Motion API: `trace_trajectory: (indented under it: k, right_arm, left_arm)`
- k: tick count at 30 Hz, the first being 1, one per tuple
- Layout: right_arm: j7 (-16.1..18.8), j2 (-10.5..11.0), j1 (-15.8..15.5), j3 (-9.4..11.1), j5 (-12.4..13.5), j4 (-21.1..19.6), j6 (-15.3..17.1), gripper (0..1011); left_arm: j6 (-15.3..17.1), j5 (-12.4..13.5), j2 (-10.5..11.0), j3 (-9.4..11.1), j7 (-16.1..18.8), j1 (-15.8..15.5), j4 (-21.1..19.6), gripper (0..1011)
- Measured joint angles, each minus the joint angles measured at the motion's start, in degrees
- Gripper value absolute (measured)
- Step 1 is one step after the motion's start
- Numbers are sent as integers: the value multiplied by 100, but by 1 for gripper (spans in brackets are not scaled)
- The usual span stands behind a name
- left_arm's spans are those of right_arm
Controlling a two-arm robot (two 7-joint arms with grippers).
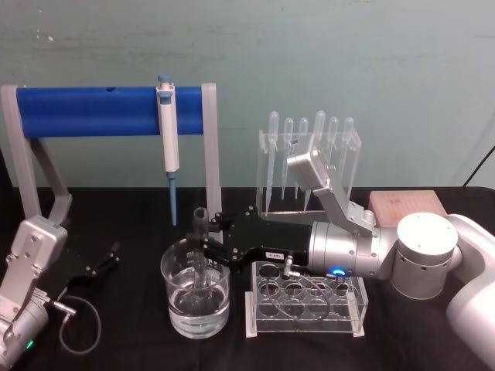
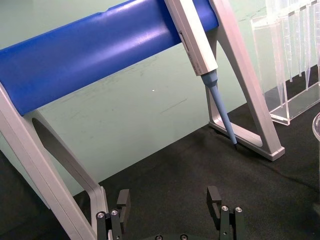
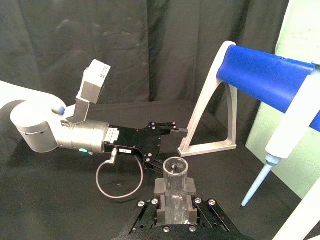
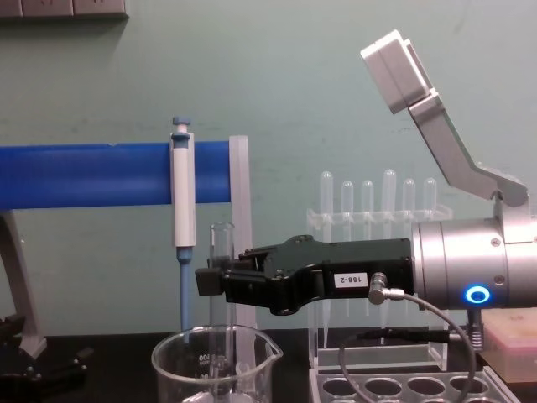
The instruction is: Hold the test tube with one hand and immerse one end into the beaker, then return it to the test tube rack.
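Note:
The test tube (image 1: 200,232) stands upright in my right gripper (image 1: 204,246), which is shut on its middle. Its lower end reaches down inside the beaker (image 1: 179,309), which holds clear water. From the chest, the tube (image 4: 221,243) rises above the black fingers (image 4: 210,281) and drops into the beaker (image 4: 180,365) below. The right wrist view looks down on the tube's open rim (image 3: 175,165), clamped between the pads (image 3: 161,189). My left gripper (image 1: 104,260) rests open on the table at the left, nothing between its fingers (image 2: 123,202).
A blue-and-white pipettor (image 1: 168,131) hangs on the blue-barred stand (image 1: 93,110) behind the beaker. A clear tube rack (image 1: 305,300) sits right of the beaker, under my right wrist. Behind it stand a rack of pipettes (image 1: 309,154) and a pinkish plastic box.

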Motion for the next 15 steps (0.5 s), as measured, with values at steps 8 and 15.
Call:
trace_trajectory:
  k: [8, 15]
  right_arm:
    - [0, 0, 0, 0, 0, 0, 0, 224]
    - [1, 0, 0, 0, 0, 0, 0, 224]
  left_arm:
    - [0, 0, 0, 0, 0, 0, 0, 1000]
    - [0, 0, 0, 0, 0, 0, 0, 1000]
